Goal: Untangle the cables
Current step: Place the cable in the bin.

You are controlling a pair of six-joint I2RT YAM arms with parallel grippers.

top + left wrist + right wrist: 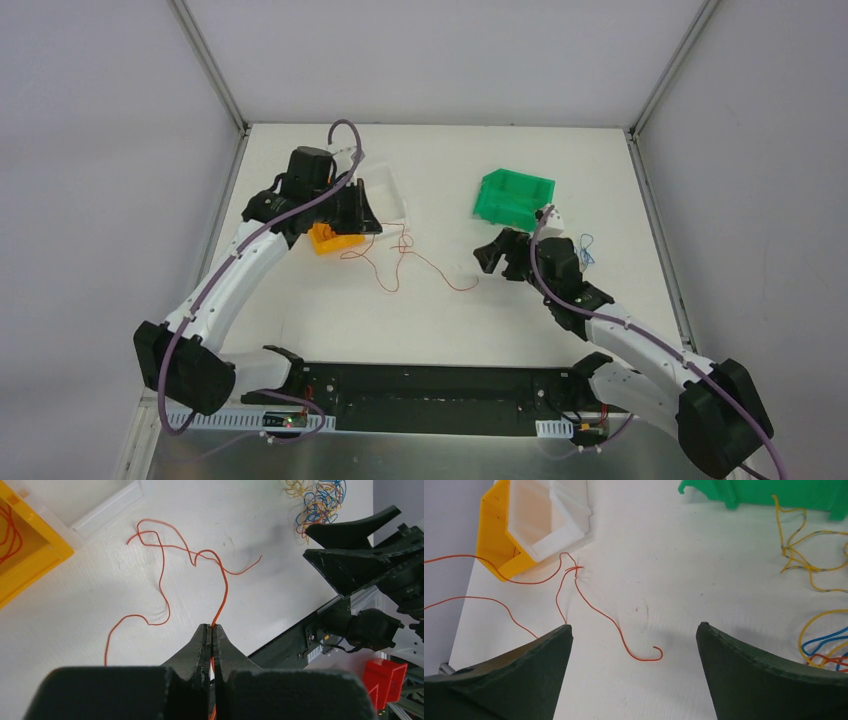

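Observation:
One long orange-red cable [437, 268] lies in loose curls on the white table. My left gripper [212, 626] is shut partway along it, and the strand [226, 587] runs out from between the fingertips. This gripper [345, 228] hangs over the table beside the yellow bin. The cable's far end curls into a small hook [654, 655] on the table between the fingers of my right gripper [634, 625], which stands wide open with nothing in it. A clump of blue, yellow and red cables [317, 500] lies to the right of the right gripper [497, 257].
A yellow bin [330, 240] with an orange strand inside [7, 535] sits beside a clear white bin [385, 195] at the back left. A green bin [513, 197] stands at the back right. Loose yellow and blue strands [819, 575] lie near it.

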